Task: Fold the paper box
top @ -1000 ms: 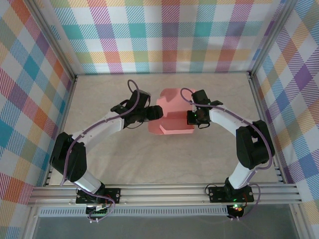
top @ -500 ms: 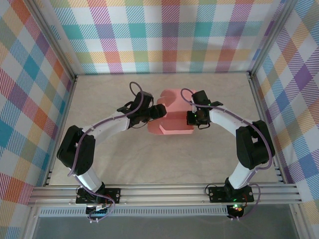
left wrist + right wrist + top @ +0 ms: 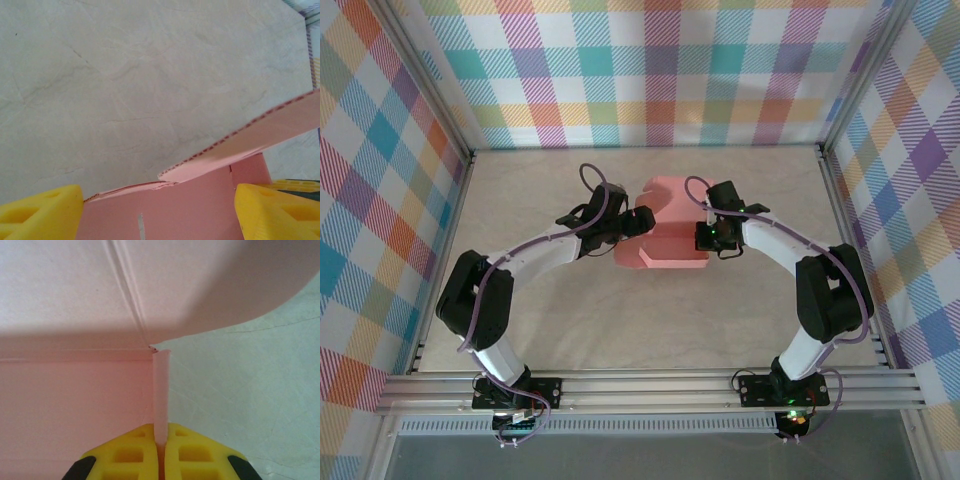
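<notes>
The salmon-pink paper box [image 3: 667, 245] lies partly folded mid-table between my two grippers. My left gripper [image 3: 638, 222] is at its left side, open. Its yellow fingers [image 3: 42, 212] stand wide apart on either side of a flat pink panel [image 3: 190, 205], and a raised flap [image 3: 260, 137] slants up beyond them. My right gripper [image 3: 705, 237] is at the box's right side. In the right wrist view it [image 3: 161, 432] is shut on a thin upright wall [image 3: 161, 390] of the box, with the pink floor [image 3: 75, 395] to its left and a large curved flap [image 3: 200, 285] above.
The pale marbled tabletop [image 3: 570, 310] surrounds the box. Plaid walls [image 3: 650, 70] close in the back and both sides, with aluminium rails [image 3: 650, 385] along the near edge by the arm bases.
My left arm has swung in towards the box, its gripper shifting slightly farther back and its jaws spreading wider. The right arm and its grip have stayed put.
</notes>
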